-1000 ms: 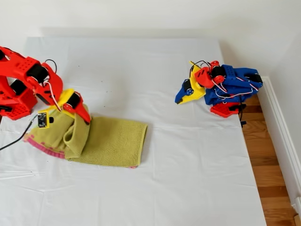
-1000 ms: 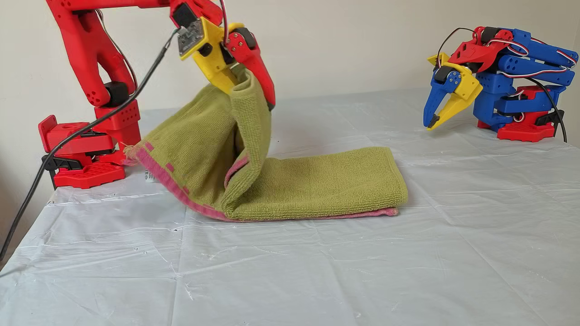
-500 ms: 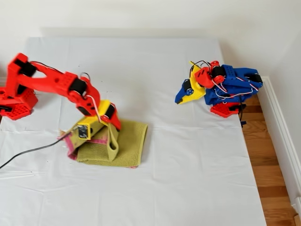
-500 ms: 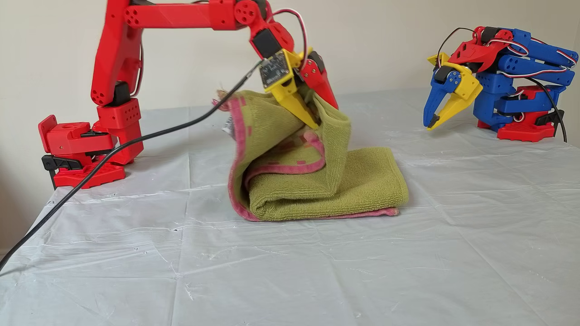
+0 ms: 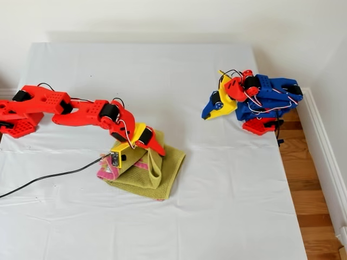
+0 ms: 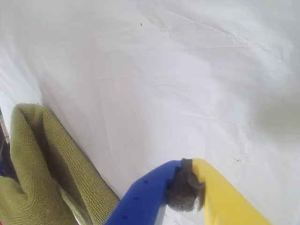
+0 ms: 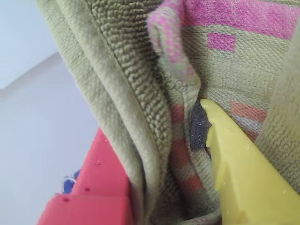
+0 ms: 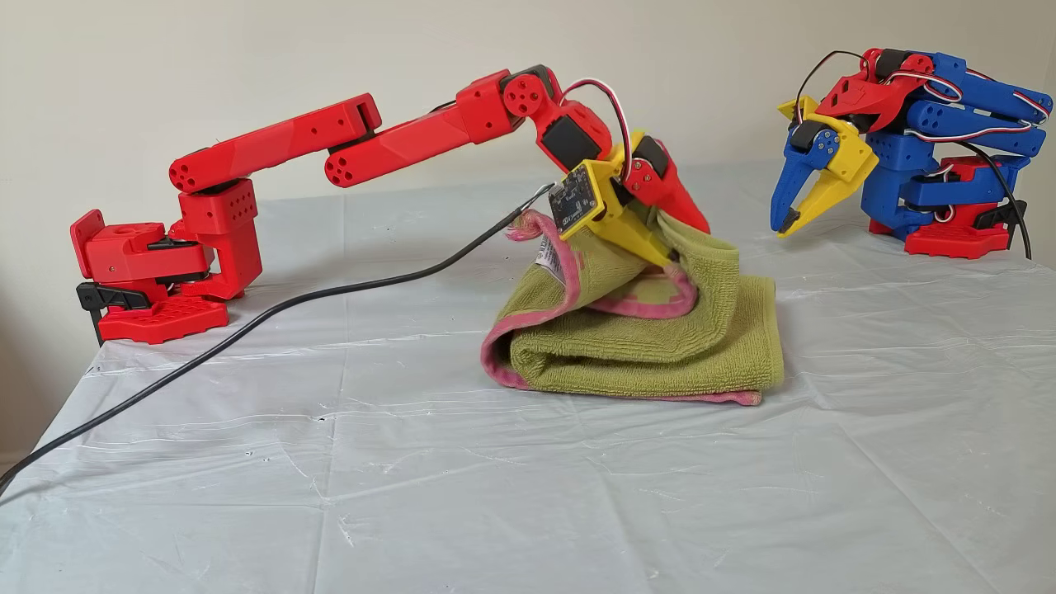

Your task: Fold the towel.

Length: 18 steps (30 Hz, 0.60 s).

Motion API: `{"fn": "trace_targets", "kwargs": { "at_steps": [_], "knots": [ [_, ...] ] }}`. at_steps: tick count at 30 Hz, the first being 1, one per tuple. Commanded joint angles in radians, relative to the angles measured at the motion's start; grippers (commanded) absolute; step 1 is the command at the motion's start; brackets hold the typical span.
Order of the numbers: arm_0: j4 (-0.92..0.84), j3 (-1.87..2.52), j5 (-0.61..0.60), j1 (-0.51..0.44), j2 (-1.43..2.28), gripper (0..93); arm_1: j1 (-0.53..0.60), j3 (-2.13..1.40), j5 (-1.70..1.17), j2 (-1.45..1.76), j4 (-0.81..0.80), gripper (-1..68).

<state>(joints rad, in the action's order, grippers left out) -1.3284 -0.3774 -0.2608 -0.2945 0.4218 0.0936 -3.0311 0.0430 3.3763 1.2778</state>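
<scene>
Yellow-green towel (image 5: pixel 149 172) lying bunched on the white sheet (image 5: pixel 227 206), towards the exterior view's left of centre, its lower layers flat and its pink-bordered end lifted and doubled over them. My second gripper (image 5: pixel 153 153), on the red arm (image 5: pixel 70 111) that reaches in from the exterior view's 9 o'clock edge, is clamped on that lifted end: the second wrist view shows cloth pinched between the yellow finger (image 7: pixel 243 173) and the red finger (image 7: pixel 101 187), with the pink border (image 7: pixel 243 18) and the orange and pink rectangles just beyond the tips. In the other view the gripper (image 8: pixel 681 239) sits on top of the heap, the raised fold (image 8: pixel 701 272) draped below and beside it and the pink edge (image 8: pixel 528 305) curling down the side nearer the arm's base. A black cable (image 8: pixel 247 330) trails from the gripper across the sheet.

My first gripper (image 5: pixel 209 115), on the blue arm (image 5: pixel 265 100) folded up at the exterior view's 3 o'clock side, hangs clear of the sheet, well apart from the towel. Its blue and yellow tips meet with nothing but the dark pad (image 6: pixel 185 190) between them.
</scene>
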Motion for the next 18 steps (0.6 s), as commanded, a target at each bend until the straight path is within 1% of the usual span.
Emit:
{"fn": "trace_targets", "kwargs": {
  "at_steps": [1,3,5,10,14,18],
  "knots": [
    [-0.006,-0.106,-0.028,-0.02,0.091,31.7,-0.008,-0.003,-0.006,0.083,0.003,0.1],
    [-0.012,-0.106,-0.044,-0.026,0.097,40.7,-0.008,-0.003,-0.006,0.083,0.003,0.1],
    [-0.017,-0.107,-0.061,-0.031,0.097,47.9,-0.008,-0.003,-0.006,0.083,0.003,0.1],
    [-0.018,-0.107,-0.071,-0.034,0.083,61.7,-0.008,-0.003,-0.006,0.083,0.003,0.1],
    [-0.02,-0.107,-0.067,-0.028,0.078,67.9,-0.008,-0.003,-0.006,0.083,0.003,0.1],
    [0.003,-0.107,-0.115,-0.02,0.104,68.8,-0.008,-0.003,-0.006,0.083,0.003,0.1]
  ]
}}
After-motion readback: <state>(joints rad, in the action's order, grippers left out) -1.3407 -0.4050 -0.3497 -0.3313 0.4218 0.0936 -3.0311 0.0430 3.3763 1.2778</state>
